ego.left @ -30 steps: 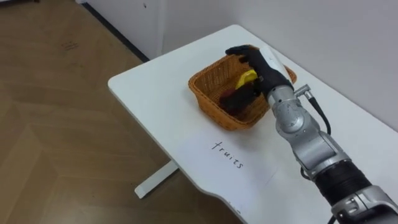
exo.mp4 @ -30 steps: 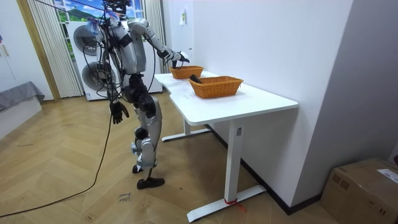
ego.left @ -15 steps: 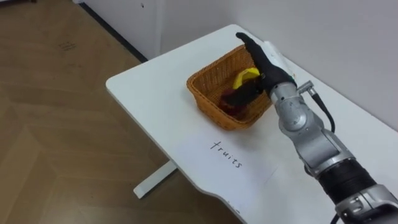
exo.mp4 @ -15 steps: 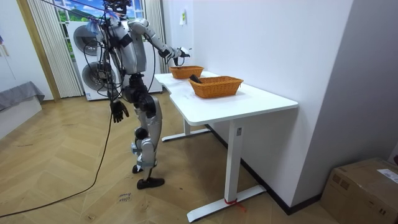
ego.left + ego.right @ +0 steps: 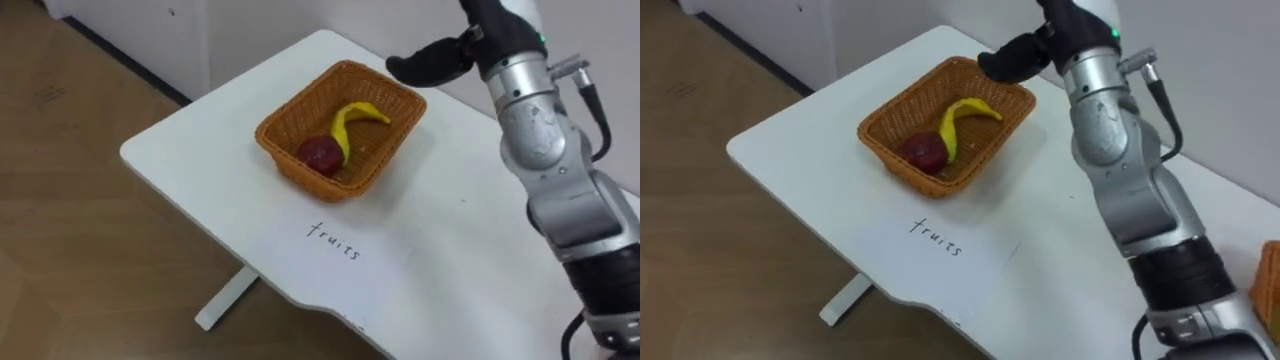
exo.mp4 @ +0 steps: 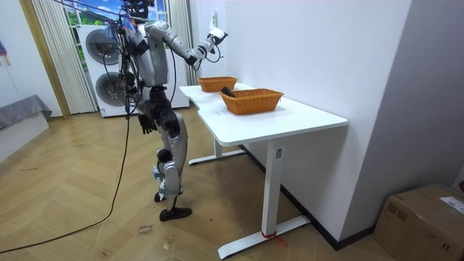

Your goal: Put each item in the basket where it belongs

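On the white table (image 5: 200,170), the fruit basket (image 5: 283,155) now lies uncovered. The right hand (image 5: 432,60), down inside it a second ago, has risen clear above its far right rim. The banana (image 5: 350,118) and red apple (image 5: 321,153) rest inside, so that drop looks done. The raised hand is empty, thumb spread loose; the left hand (image 6: 148,124) hangs by the hip.

Basket (image 5: 300,175): stands at the counter's (image 5: 200,170) left end, open above; banana (image 5: 350,118) and apple (image 5: 320,153) lie on its floor. My right hand (image 5: 432,62) hangs over its far rim. Counter along front edge holds a "fruits" paper.
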You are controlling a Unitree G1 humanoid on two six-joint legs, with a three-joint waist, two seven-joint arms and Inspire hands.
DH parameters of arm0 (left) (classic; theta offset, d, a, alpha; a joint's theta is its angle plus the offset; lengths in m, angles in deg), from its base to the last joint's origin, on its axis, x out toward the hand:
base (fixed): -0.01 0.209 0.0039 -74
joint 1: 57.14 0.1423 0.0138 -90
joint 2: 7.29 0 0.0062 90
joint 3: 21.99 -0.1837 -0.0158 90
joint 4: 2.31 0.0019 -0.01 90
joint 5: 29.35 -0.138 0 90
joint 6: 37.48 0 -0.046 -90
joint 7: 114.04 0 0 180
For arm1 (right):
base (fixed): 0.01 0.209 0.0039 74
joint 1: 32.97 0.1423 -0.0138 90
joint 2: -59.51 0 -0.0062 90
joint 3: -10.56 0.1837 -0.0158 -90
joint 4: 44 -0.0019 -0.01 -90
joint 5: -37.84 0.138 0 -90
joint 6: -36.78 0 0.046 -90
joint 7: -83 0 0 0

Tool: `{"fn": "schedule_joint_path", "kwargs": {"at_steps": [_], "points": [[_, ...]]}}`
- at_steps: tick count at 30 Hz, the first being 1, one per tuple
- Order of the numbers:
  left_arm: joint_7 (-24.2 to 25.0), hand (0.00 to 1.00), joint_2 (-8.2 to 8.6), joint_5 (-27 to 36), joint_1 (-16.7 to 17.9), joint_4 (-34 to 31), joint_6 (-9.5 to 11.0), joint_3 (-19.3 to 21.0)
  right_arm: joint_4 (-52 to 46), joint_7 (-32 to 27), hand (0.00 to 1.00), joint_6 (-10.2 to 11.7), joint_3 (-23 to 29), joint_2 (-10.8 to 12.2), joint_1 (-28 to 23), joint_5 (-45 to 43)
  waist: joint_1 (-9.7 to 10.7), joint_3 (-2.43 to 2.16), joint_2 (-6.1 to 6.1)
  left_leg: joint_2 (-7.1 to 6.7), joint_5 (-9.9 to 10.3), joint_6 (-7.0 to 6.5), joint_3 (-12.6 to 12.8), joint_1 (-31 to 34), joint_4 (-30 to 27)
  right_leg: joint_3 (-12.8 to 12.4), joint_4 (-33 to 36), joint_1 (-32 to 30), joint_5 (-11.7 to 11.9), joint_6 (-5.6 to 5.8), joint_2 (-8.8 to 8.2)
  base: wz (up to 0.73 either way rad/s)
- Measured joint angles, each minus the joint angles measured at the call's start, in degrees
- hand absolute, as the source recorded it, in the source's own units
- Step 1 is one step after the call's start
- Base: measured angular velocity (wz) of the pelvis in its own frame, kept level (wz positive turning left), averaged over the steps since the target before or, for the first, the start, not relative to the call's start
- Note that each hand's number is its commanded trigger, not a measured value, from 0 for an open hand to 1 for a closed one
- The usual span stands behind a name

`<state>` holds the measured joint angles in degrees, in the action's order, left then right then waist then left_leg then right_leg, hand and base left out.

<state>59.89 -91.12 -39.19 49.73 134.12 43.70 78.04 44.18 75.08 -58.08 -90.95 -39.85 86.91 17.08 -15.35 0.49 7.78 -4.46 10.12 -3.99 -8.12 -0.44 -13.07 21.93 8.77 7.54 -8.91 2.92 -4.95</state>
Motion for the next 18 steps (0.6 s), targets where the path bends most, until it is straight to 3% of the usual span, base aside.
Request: {"fn": "schedule_joint_path", "kwargs": {"at_steps": [6,10,18], "points": [[0.0,0.00,0.13,-0.9,-0.6,-0.2,0.6,0.0,-3.6,-0.1,0.00,0.4,6.5,-1.6,-0.9,-0.1,4.3,-0.23,-0.69,0.15,0.1,-0.18,1.4,-1.2,0.4,-1.4,0.2,0.3,0.0,-0.05,-0.07,-0.16],[-0.3,0.00,0.10,-2.2,-1.2,-0.2,0.7,1.5,-4.7,-0.1,0.00,0.3,10.3,-4.3,-1.0,-0.9,6.4,-0.87,-1.12,0.59,0.1,-0.22,3.0,-1.6,0.6,-3.4,1.1,-0.5,0.0,-0.06,0.06,-0.18],[-1.2,0.00,0.22,-2.2,-1.2,0.0,3.1,1.7,-10.4,-1.8,0.00,2.4,16.9,-4.7,-5.6,-0.7,9.9,-0.95,-0.97,1.27,0.2,-0.22,5.9,-3.2,2.1,-5.2,1.4,-0.5,0.2,-0.29,0.29,-0.19]]}}
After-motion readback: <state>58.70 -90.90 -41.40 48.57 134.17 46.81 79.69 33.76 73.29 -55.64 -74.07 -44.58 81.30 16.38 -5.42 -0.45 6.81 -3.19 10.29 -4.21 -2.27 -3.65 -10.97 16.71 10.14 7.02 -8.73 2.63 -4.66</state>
